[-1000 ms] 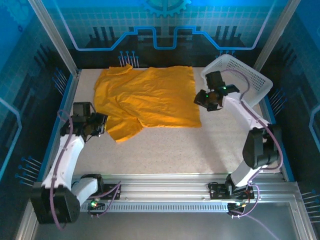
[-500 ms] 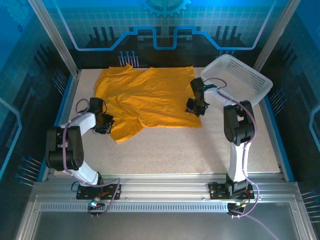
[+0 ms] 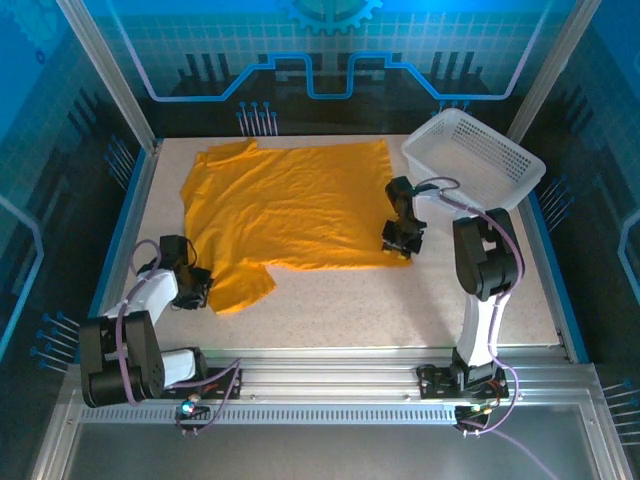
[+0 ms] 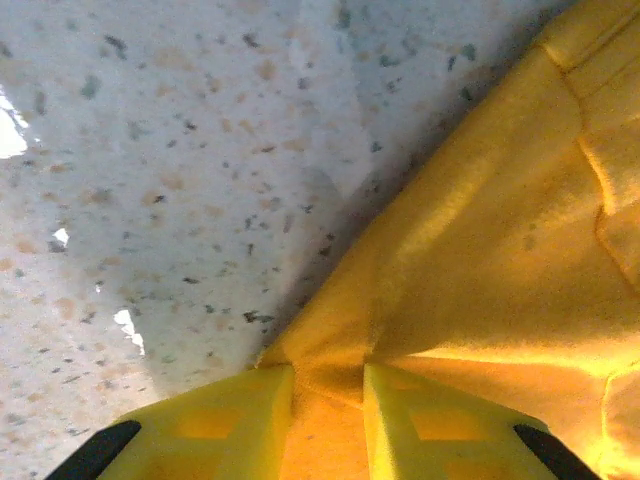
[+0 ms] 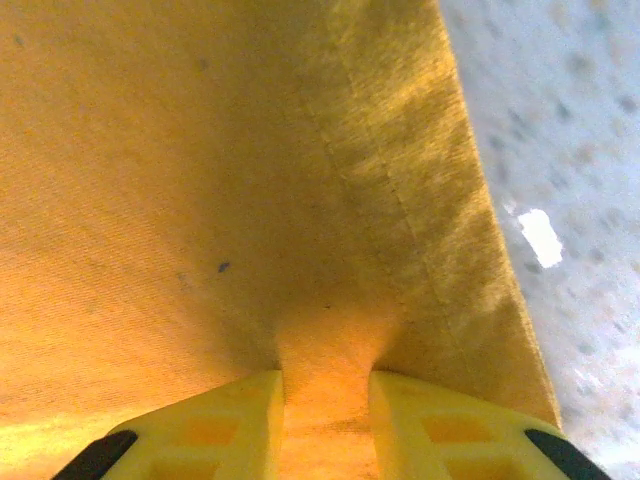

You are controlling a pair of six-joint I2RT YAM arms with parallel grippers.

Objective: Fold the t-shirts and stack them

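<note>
Evidently the shirt (image 3: 290, 205) is thin, light and limp, lying flat on the far half of the desk (image 3: 350, 300), best held by its edges: left jaws are open at the near sleeve, right jaws at the near right hem corner. Bare desk lies open nearward; the basket (image 3: 480, 160) crowds the far right.

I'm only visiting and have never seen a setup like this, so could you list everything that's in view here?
t-shirt: one, orange-yellow, spread flat on the far half of the table.
basket: one, white mesh, far right corner.
table: one, pale speckled, under it all.
left gripper: one, yellow fingers, open at the t-shirt's near left edge.
right gripper: one, yellow fingers, part open at the t-shirt's near right corner.
</note>
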